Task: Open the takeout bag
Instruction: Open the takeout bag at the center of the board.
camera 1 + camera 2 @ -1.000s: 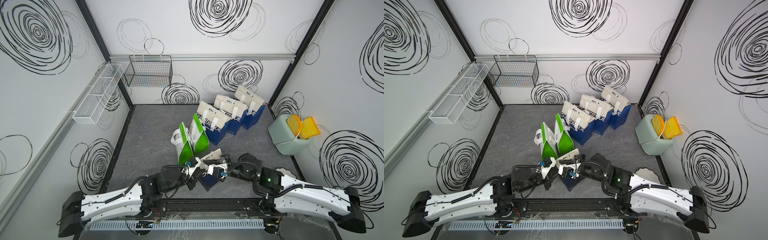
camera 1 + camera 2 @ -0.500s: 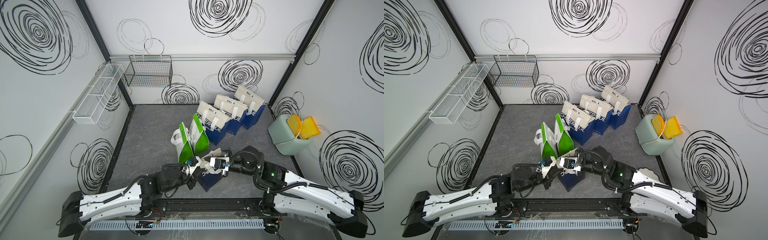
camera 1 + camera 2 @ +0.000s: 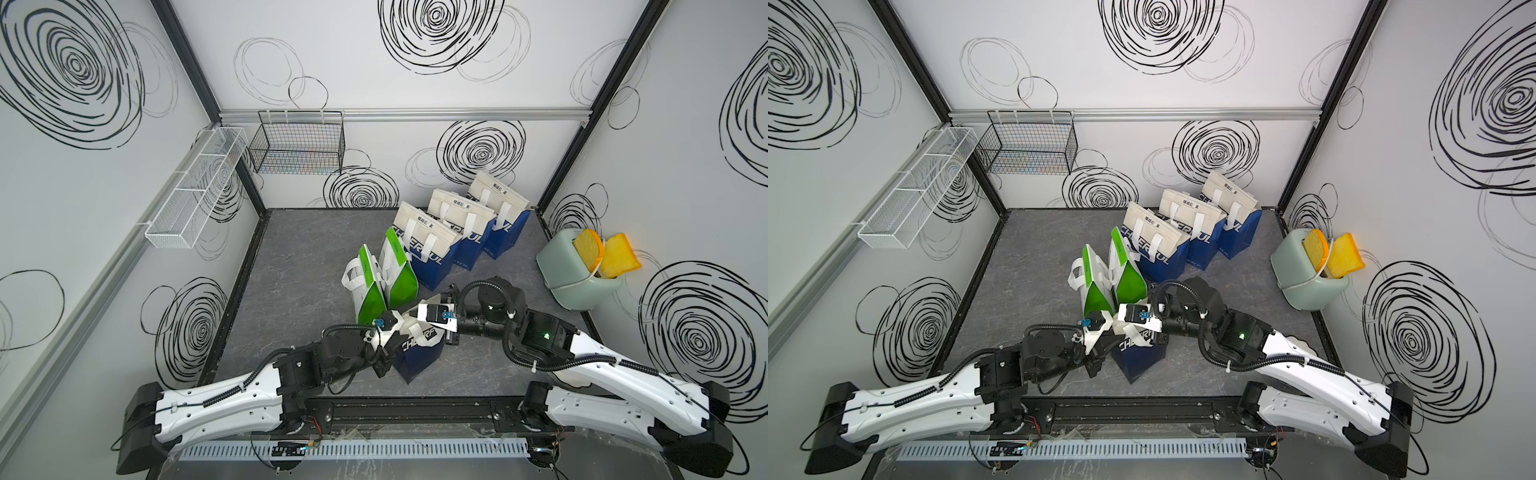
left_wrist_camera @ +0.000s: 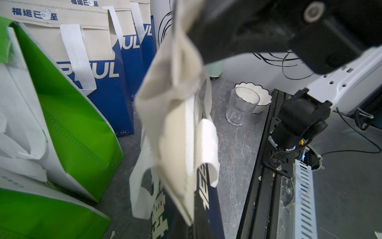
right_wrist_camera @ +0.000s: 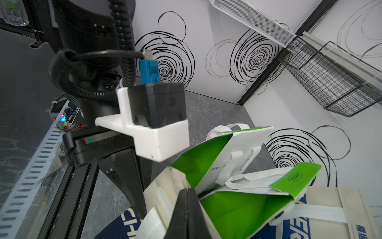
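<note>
The takeout bag [image 3: 417, 357], dark blue with a cream top, stands on the grey surface [image 3: 299, 291] just beside the pair of green bags [image 3: 403, 284], on their side nearest the arms' rail [image 3: 407, 409]. It leans a little rather than standing straight. Both arms meet right over it. The left gripper [image 5: 140, 207] has its black fingers [image 5: 128, 178] clenched on one end of the bag's cream flap [image 4: 175, 124]. The right gripper [image 5: 187, 193] has its fingers [image 5: 182, 213] pressed tight on the other end of the same flap, so the cloth hangs crumpled between the two grips. One white handle [image 4: 207, 142] loops loose beside the flap. From where I stand I cannot tell whether the mouth of the bag has parted underneath. On the far side of the green bags, toward the back wall, three more blue-and-cream bags [image 3: 432, 257] stand upright in a slanting row, touching one another, with their flaps folded down. Well apart from the green bags, against the side wall, sits a mint-green toaster [image 3: 557, 270] with two slices of toast [image 3: 588, 247] poking out. Also well away from the green bags, near the rail, a clear glass [image 4: 241, 105] stands just beside a white scalloped bowl [image 4: 262, 99].
</note>
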{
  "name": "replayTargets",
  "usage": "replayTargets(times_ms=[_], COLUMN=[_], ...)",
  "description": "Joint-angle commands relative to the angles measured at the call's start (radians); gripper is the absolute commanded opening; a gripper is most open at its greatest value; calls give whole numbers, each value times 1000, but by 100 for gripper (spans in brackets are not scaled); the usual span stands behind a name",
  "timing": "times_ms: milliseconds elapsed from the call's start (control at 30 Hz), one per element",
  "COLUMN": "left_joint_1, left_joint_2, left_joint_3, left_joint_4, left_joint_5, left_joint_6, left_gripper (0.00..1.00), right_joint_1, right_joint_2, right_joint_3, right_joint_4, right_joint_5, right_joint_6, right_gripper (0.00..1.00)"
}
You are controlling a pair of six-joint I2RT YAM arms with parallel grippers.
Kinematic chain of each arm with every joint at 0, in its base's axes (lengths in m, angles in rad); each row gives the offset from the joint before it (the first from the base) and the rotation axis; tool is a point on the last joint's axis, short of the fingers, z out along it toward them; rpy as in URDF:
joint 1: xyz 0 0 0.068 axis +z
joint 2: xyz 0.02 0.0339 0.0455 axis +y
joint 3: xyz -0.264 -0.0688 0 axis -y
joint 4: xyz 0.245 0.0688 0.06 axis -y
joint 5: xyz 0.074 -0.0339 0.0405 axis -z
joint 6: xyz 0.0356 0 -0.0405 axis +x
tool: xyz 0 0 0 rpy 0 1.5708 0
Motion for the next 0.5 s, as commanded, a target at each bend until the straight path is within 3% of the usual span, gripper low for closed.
replayTargets(times_ms=[0, 467], left_joint_1=[-6, -6], left_joint_2=[-3, -6], left_joint_3=[34, 63], left_joint_4=[33, -22], left_joint_5=[-3, -16], left_joint_6=[7, 19], left_gripper=[0, 0], right_joint_1=[-17, -68], right_joint_2=[2, 46], right_joint_3=[57, 100], right_joint_4=[16, -29], right_joint_5=[-5, -90], right_joint_6=[40, 61], right_gripper=[0, 0])
